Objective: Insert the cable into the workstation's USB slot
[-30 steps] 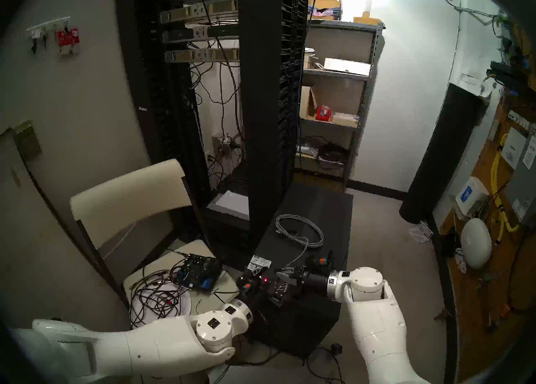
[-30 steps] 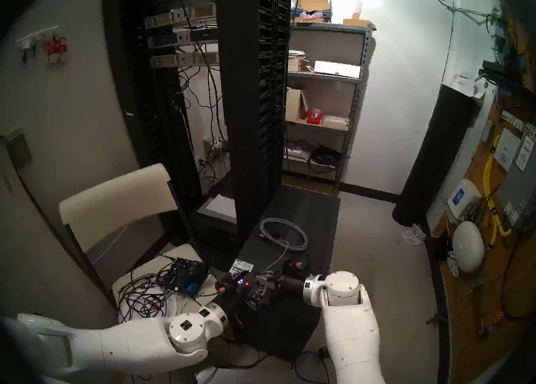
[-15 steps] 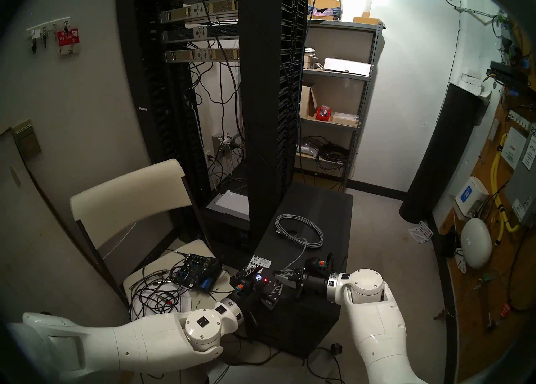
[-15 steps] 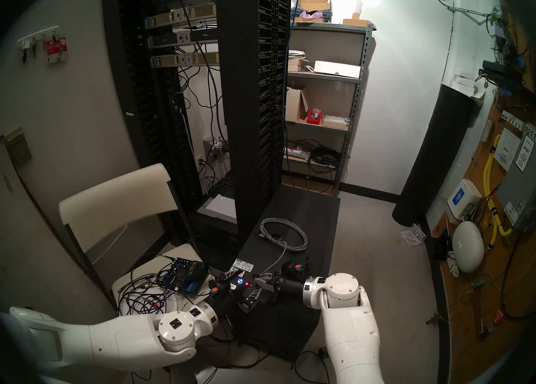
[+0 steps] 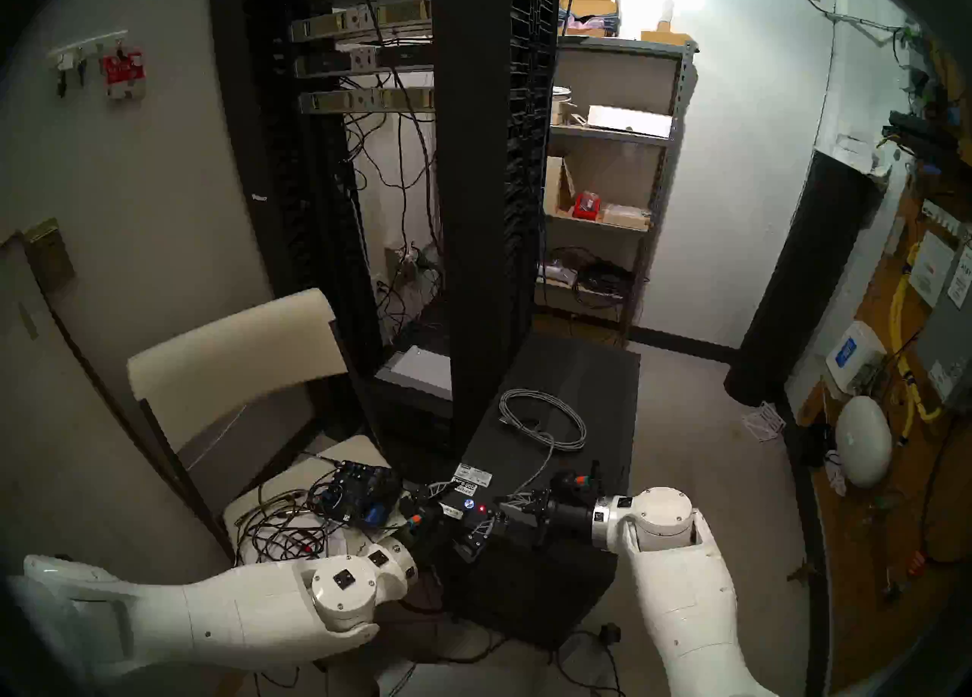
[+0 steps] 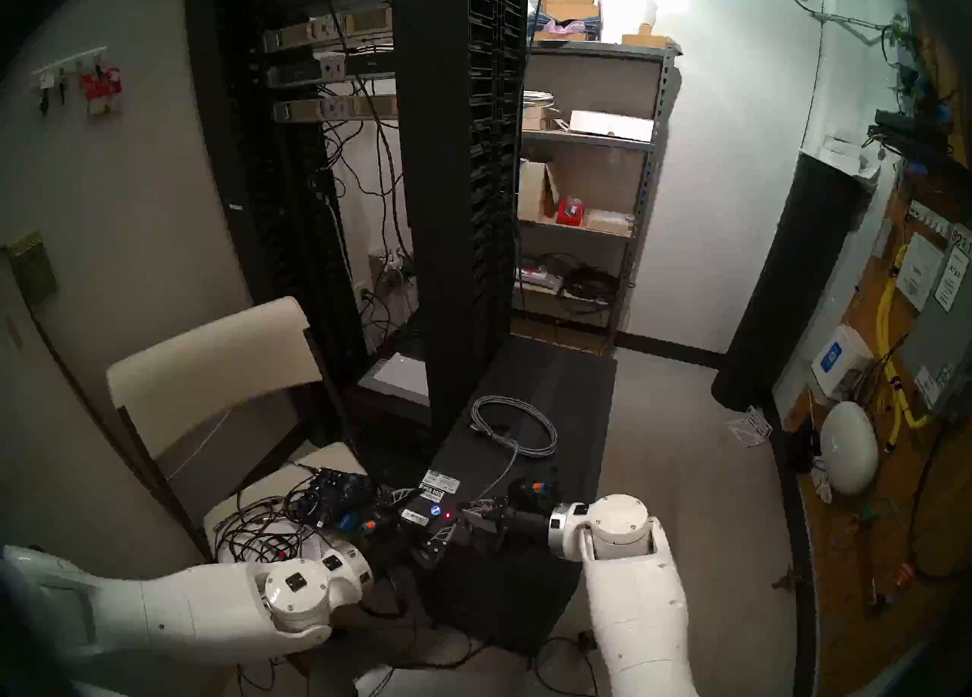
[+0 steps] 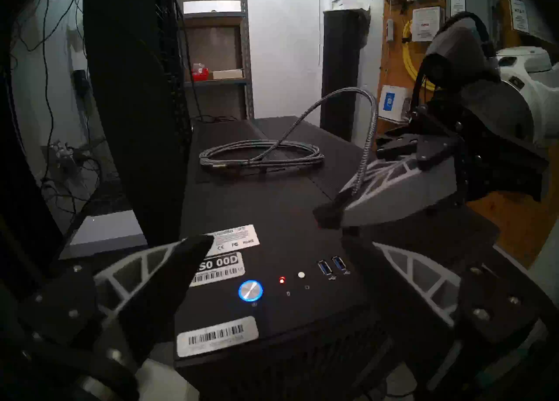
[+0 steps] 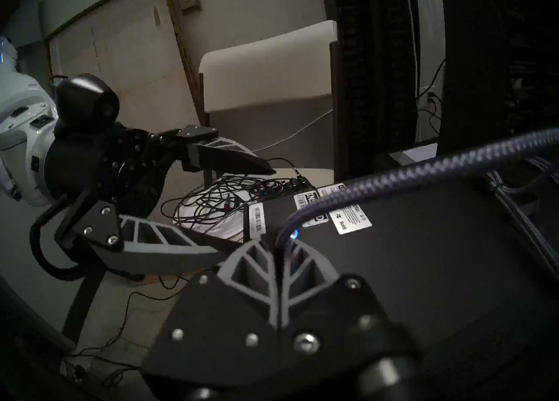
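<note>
Here the right gripper (image 7: 329,215), reaching level from the right, pinches the braided cable (image 7: 367,137) above the workstation (image 7: 272,209), while the left gripper (image 7: 278,258) hangs spread wide, empty.

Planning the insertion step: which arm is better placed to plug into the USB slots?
Right. Its fingers are shut on the cable near the plug, above the workstation and close to the blue USB slots. The left gripper is open and empty.
</note>
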Available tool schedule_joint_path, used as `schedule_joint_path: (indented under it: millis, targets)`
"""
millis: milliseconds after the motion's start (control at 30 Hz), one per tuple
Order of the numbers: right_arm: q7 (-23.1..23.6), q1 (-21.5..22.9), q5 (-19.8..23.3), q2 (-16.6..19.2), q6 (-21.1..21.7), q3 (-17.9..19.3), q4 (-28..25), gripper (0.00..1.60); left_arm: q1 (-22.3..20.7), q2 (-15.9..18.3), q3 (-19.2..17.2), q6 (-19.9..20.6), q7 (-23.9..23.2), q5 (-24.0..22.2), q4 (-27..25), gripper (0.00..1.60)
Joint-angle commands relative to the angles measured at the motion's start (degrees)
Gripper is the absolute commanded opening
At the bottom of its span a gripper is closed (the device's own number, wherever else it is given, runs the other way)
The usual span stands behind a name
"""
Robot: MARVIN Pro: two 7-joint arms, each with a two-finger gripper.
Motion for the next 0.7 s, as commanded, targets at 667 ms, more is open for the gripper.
schedule_joint_path:
  millis: [667]
  targets:
    - [-4.49, -2.16, 1.39, -1.25, -10.34, -0.9, -0.69, 0.0, -0.61, -1.66, -0.5, -1.55, 2.31, 1.59, 0.62, 1.6]
